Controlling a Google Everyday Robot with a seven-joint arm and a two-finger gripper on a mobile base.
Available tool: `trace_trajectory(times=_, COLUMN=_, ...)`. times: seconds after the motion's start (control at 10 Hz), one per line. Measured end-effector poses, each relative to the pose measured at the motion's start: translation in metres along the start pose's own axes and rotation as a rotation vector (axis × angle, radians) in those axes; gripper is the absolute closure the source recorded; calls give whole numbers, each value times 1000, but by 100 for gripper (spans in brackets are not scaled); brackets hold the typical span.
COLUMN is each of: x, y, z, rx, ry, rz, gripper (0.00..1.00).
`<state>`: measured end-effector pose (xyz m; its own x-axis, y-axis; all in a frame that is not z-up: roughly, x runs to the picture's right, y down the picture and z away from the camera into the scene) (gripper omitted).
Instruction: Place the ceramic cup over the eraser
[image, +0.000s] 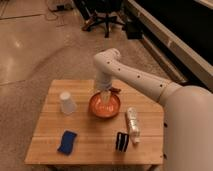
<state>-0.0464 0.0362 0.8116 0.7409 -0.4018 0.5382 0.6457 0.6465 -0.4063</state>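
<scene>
Gripper: Your gripper (104, 96) hangs just above the orange bowl, about halfway between the table's left and right edges and toward its far edge. Its fingers stand apart, with nothing between them.
Arm: The white arm (136, 80) reaches in from the right. Its elbow bends above the table's far edge, and the wrist points straight down.
Orange bowl (106, 110): It is round and shallow. It sits on the table directly under your gripper, closer to the far edge than to the near one.
Ceramic cup (67, 102): The cup is small, white and has no handle. It stands with its wider end down, left of the bowl and toward the far-left corner. It is clear of the bowl and of your gripper.
Eraser (122, 141): This is a small black block with pale stripes. It sits close to the table's near edge, toward the near-right corner, well apart from the cup.
Bottle (132, 125): A clear plastic bottle lies on its side near the right edge. Its near end is just beside the eraser.
Blue pad (67, 141): It lies flat toward the near-left corner.
Table (95, 147): The table is rectangular with a top of light wooden planks.
Floor (40, 55): The floor is pale, speckled and polished, and it catches soft glare on the left.
Room: A black office chair (104, 20) stands on the floor beyond the table. A long dark ledge (170, 35) runs diagonally along the right side.
</scene>
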Motion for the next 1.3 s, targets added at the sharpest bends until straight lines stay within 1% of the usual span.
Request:
trace_trajectory(times=0.1, x=-4, y=-4, z=1, rx=3, ry=-11, rz=-22, gripper=35)
trace_trajectory(times=0.9, x=-4, y=-4, z=1, rx=6, ry=-11, rz=-22, gripper=35)
trace_trajectory(times=1.0, x=-4, y=-8, z=0, rx=14, ry=-11, rz=-29, gripper=35)
trace_trajectory(times=1.3, x=-8, y=-52, z=-10, rx=90, ry=-8, rz=-100, gripper=35)
